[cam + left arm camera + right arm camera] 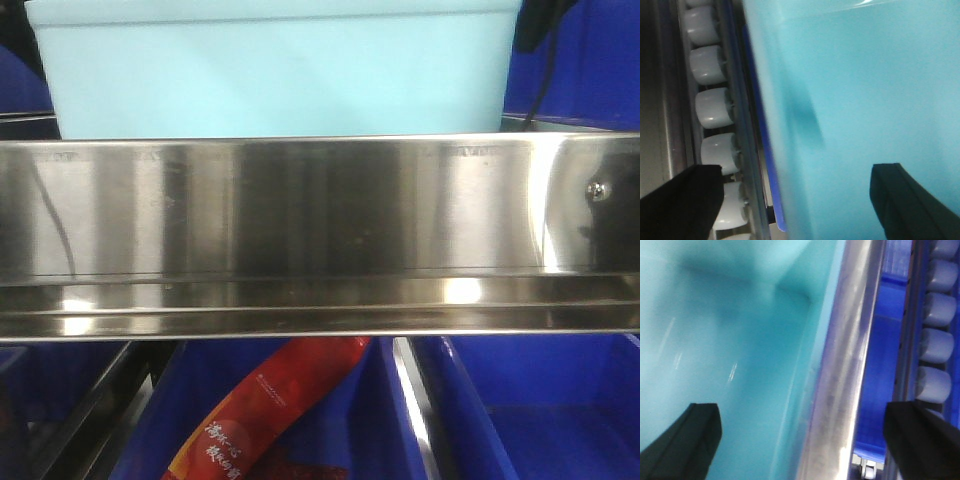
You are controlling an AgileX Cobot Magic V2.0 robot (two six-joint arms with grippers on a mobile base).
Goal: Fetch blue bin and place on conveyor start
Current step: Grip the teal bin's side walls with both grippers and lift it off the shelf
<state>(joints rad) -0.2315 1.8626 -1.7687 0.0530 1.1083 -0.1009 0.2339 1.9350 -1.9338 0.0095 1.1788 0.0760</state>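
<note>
Exterior front-facing view: the blue bin (280, 70) stands on the upper shelf, directly behind the stainless-steel shelf rail (300, 220). Its long axis runs left to right across the frame. Dark royal-blue bins (540, 410) flank it and fill the level below, where one holds a red packet (270, 410). The conveyor start is not in view. Dark shapes at both upper corners are probably the arms, one at each end of the bin, so neither arm is nearer.

Left wrist-mounted view: the left claw (795, 200) is spread wide and holds nothing. One finger hangs over the white rollers (714, 107) outside the bin, and the other lies against the turquoise surface. The bin's end wall runs up the frame between them.

Right wrist-mounted view: the right claw (802, 435) is likewise spread wide and empty. One finger sits over the bin's interior, and the other over a royal-blue bin (880, 365) and grey rollers (935, 345). A blurred pale grey band passes between the fingers; it is steel rail, not the bin's rim.

Judge the next move as closing on both end walls. Check that each wall is centred in its claw before you close.
</note>
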